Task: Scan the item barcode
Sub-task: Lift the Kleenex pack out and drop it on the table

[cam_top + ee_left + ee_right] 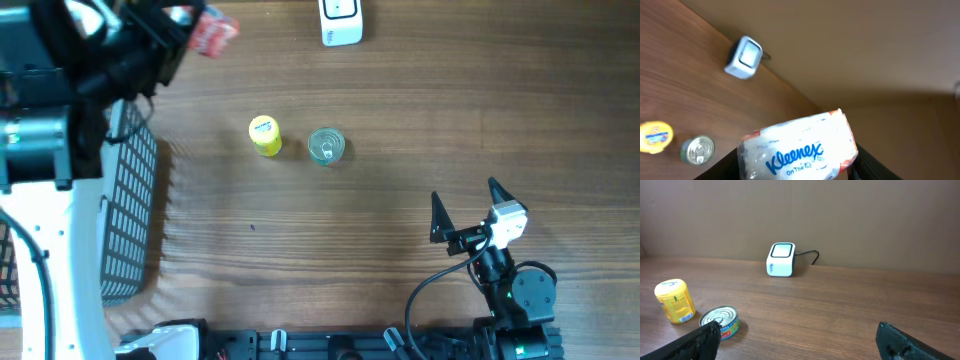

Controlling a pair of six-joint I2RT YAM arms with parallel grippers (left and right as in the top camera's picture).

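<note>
Overhead: left gripper (198, 30) clamped on the Kleenex pack (213, 35), left of the boxy white barcode scanner (341, 20); right gripper (468, 205) spread wide, well apart from the scanner.
Left wrist: glossy, crinkled film pack between dark fingers (875, 167).
Right wrist: round-cornered scanner beyond a flat metal tin (721, 321).

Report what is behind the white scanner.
A black cable loops out from behind the scanner, with the beige wall beyond. Where the cable plugs in is covered by the scanner's body.
</note>
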